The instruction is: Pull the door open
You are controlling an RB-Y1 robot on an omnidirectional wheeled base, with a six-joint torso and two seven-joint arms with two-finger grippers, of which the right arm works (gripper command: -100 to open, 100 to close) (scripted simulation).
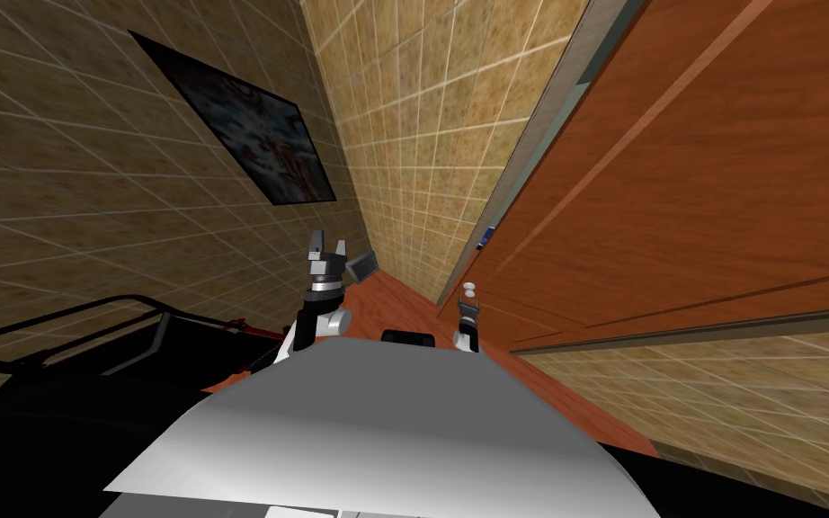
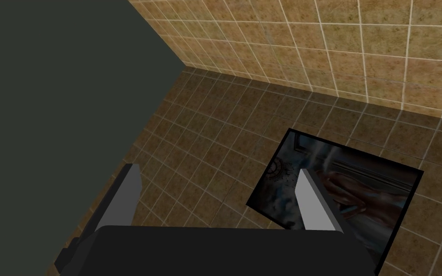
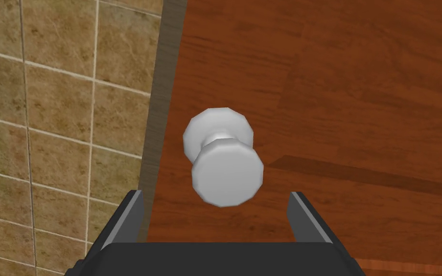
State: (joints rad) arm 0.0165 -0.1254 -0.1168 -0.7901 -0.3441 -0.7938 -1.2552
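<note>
A reddish-brown wooden door [image 1: 673, 180] fills the right of the head view, and its panel [image 3: 335, 96] lies ahead of my right hand. A pale grey round knob [image 3: 227, 173] stands out from the door near its grey frame edge [image 3: 160, 120]. My right gripper [image 3: 215, 211] is open, its fingers apart on either side of the knob and short of it, not touching. In the head view that gripper [image 1: 468, 310] sits just below the knob [image 1: 469, 289]. My left gripper [image 1: 326, 247] is raised to the left of the door, open with nothing between its fingers [image 2: 124, 196].
Tan tiled walls [image 1: 404, 117] close in on the left and ahead. A dark framed picture [image 1: 242, 126] hangs on the left wall. A black rail frame [image 1: 71, 333] stands low at my left. A tiled wall strip [image 1: 745, 387] runs beside the door.
</note>
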